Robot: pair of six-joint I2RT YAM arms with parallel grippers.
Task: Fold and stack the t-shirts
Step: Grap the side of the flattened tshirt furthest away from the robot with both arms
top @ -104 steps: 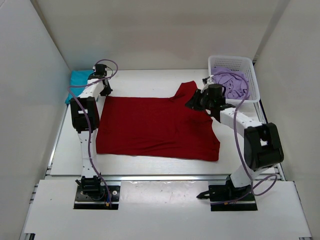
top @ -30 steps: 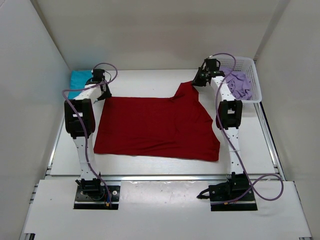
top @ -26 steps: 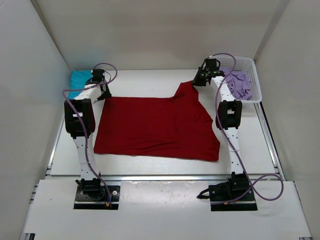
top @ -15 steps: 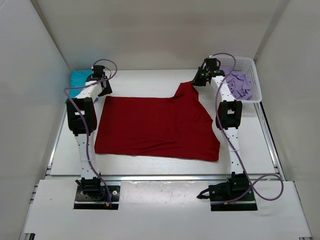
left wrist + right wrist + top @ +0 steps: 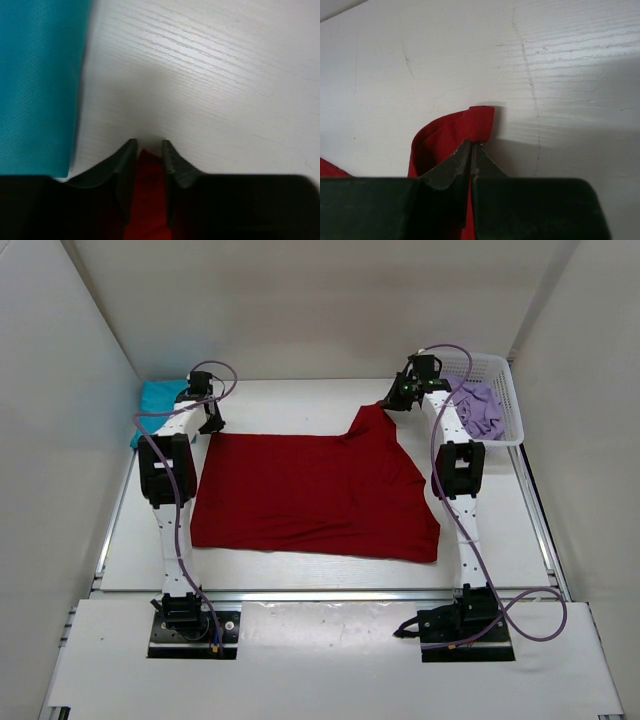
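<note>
Crosswise on the table (image 5: 290, 405), the dark red shirt (image 5: 315, 495) is spread flat with its long axis running left to right, so its far left corner lies at the left arm's tool and its far right sleeve at the right arm's. The right gripper (image 5: 471, 145) is clamped tight on a fold of that sleeve, while the left gripper (image 5: 148, 146) is seen half parted, the red corner between its jaws and not yet pinched. Three shirts are counted, with the teal shirt (image 5: 155, 400) folded at the far left and the lilac shirt (image 5: 480, 410) heaped in the one white basket (image 5: 470, 362)
</note>
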